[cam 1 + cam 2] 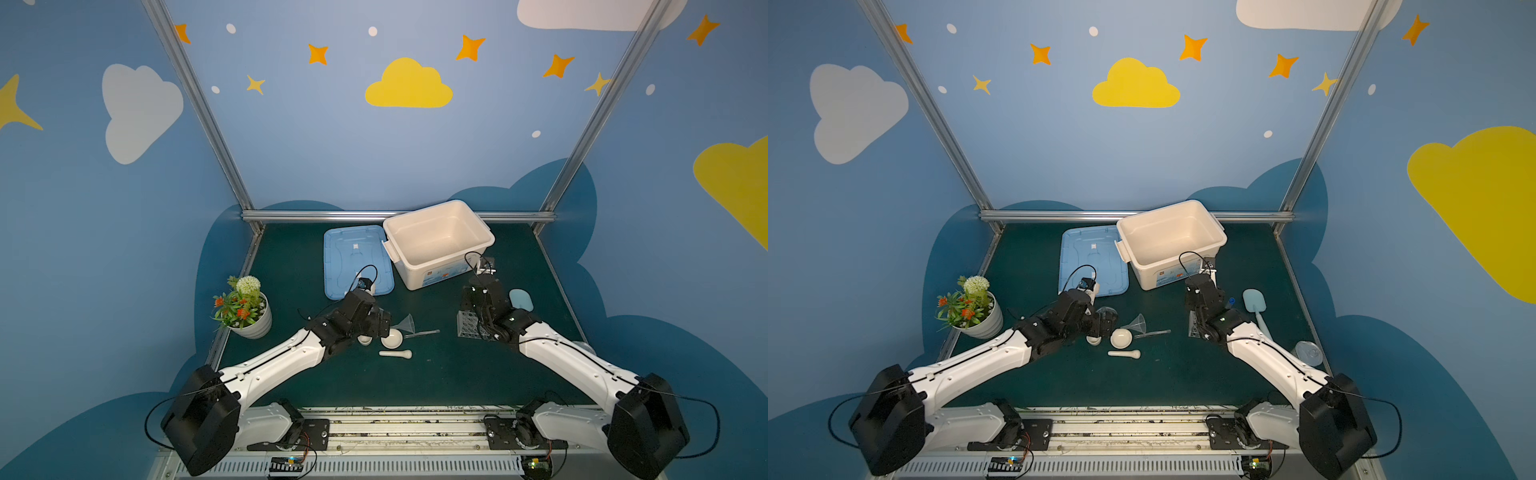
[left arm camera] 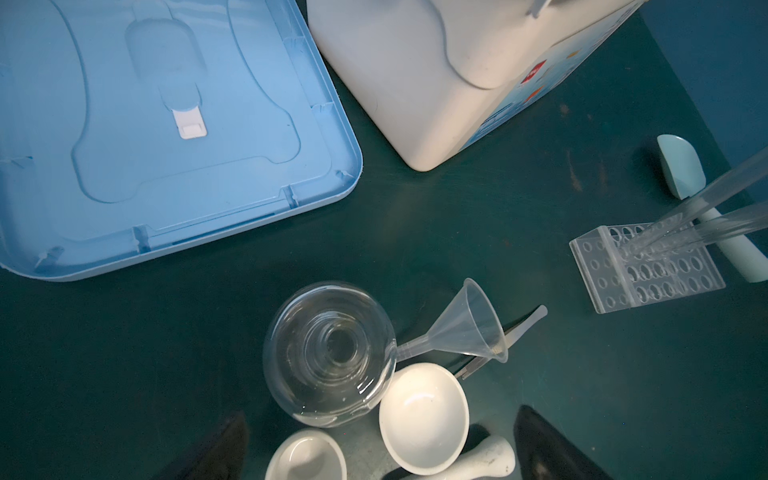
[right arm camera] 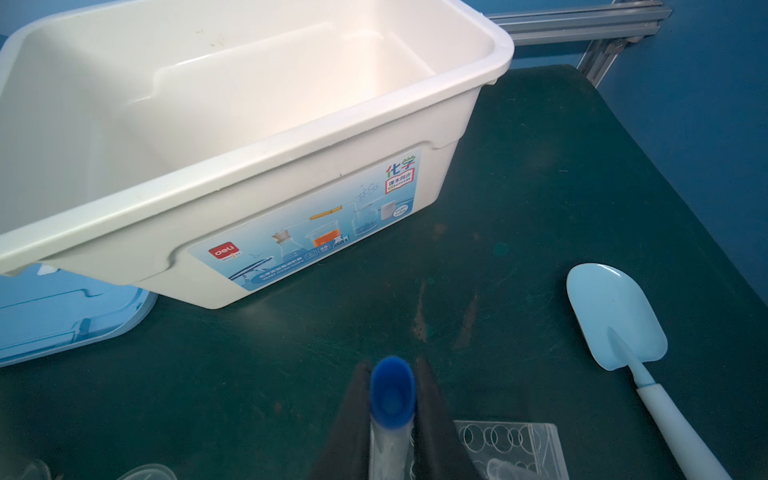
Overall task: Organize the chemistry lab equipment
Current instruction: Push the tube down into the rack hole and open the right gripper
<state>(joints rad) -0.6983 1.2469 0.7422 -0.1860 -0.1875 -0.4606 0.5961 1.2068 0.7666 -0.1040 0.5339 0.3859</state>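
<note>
At the rack (image 3: 511,440): right gripper (image 3: 391,374) clamped on a blue-capped test tube (image 3: 392,399).
Over the mortar (image 2: 428,419): left gripper (image 2: 382,413) spread wide, holding nothing.

**White-and-Black Arms**

White shells are covering the left arm (image 1: 270,361) and right arm (image 1: 569,361), and black housings (image 1: 203,419) are capping their joints. Thin black cables (image 1: 718,419) are looping alongside. The left gripper (image 2: 380,419) and right gripper (image 3: 392,365) are showing dark, tapering fingers (image 2: 544,449).

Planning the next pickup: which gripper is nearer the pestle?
Left. The left gripper hovers just beside the pestle; the right gripper is farther off, at the rack.
</note>
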